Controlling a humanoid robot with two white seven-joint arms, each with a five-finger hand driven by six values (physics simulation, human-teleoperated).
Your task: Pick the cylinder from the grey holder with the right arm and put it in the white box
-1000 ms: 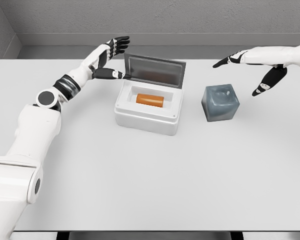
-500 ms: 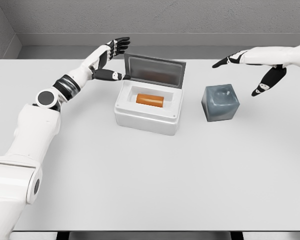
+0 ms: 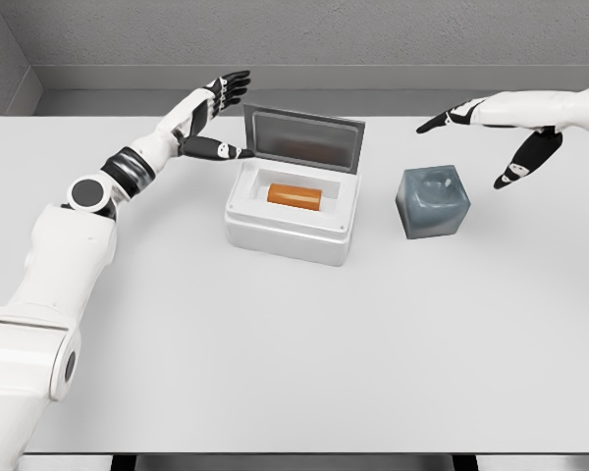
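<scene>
One orange cylinder (image 3: 294, 195) lies in the one white box (image 3: 291, 234), lid up beside the wide-open left hand (image 3: 214, 116). The right hand (image 3: 510, 132), fingers spread and empty, hangs above one grey holder (image 3: 433, 201).

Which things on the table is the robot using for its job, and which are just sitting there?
Part of the job:
- orange cylinder, lying inside the white box
- grey holder, nothing in it
- right hand, open, above and behind the holder
- left hand, open, beside the box's raised lid

Just there:
- the table underneath; nothing else lies about
</scene>
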